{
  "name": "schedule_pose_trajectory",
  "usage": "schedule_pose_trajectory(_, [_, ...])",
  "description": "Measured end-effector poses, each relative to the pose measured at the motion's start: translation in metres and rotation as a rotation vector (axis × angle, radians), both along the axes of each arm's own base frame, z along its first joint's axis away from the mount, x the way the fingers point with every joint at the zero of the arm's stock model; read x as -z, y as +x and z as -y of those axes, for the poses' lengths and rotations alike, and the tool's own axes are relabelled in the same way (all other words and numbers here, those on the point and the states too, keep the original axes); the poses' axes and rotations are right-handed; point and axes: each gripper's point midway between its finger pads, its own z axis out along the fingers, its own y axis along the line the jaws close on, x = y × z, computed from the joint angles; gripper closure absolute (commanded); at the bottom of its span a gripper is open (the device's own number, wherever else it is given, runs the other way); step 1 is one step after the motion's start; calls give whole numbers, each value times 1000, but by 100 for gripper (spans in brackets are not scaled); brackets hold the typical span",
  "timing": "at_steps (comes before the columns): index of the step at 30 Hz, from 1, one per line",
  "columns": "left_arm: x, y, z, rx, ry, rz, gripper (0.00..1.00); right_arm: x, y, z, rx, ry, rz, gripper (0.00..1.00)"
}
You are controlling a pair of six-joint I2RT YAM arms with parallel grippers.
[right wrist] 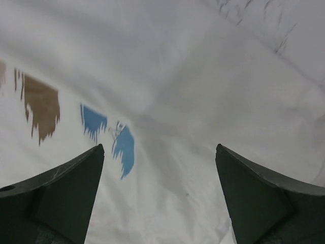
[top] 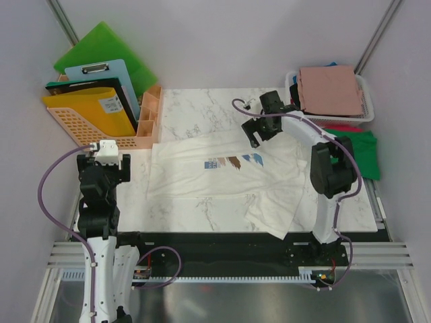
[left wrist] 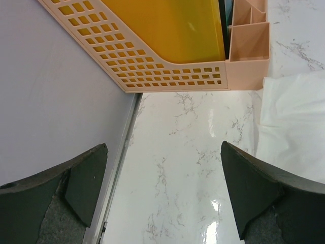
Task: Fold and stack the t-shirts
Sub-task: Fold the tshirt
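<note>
A cream-white t-shirt (top: 215,178) lies spread across the marble table (top: 195,104), with a blue-and-brown print (top: 232,161) on its chest. One flap of it hangs over the near edge at the right. My right gripper (top: 262,134) hovers open over the shirt's far edge, just right of the print (right wrist: 109,134); its jaws (right wrist: 160,168) hold nothing. My left gripper (top: 106,158) stands open over bare marble (left wrist: 183,168) at the table's left edge, a cream-white corner (left wrist: 294,122) to its right. A folded dusty-pink t-shirt (top: 330,91) lies in the basket. A green t-shirt (top: 363,151) and a red one (top: 351,127) lie at the right.
A peach file tray (top: 145,121) (left wrist: 172,76) with a yellow folder (top: 91,111), a blue clipboard and green boards (top: 108,47) stands back left, just ahead of my left gripper. A white mesh basket (top: 367,111) sits back right. A black strip (top: 215,242) runs along the near edge.
</note>
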Motion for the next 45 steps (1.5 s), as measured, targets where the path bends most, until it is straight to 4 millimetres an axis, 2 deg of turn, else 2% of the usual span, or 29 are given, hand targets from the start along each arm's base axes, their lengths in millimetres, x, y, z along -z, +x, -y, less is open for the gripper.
schedule_pose_trajectory(3, [0,0,0,-2,0,0,0,3,39,-17,83,-22,64,2])
schedule_pose_trajectory(6, [0,0,0,-2,0,-2,0,4,55,-39,132,-33,92,2])
schedule_pose_trajectory(9, [2,1,0,-2,-1,-8,0,14,58,-68,153,-25,104,2])
schedule_pose_trajectory(13, [3,1,0,0,-1,-11,0,35,42,-92,157,-36,91,2])
schedule_pose_trajectory(16, [3,1,0,0,-1,-11,0,55,28,-100,168,-38,77,2])
schedule_pose_trajectory(23, [3,2,0,2,-2,-12,0,54,34,-98,208,-4,123,2])
schedule_pose_trajectory(30, [4,2,0,3,-2,-15,0,57,42,-108,207,58,135,2])
schedule_pose_trajectory(37, [11,2,1,5,-5,-39,0,58,72,-129,199,125,184,2])
schedule_pose_trajectory(39, [14,2,1,7,-8,-50,0,57,91,-137,201,145,216,2])
schedule_pose_trajectory(45, [18,3,2,11,-11,-68,0,56,117,-144,209,170,248,2])
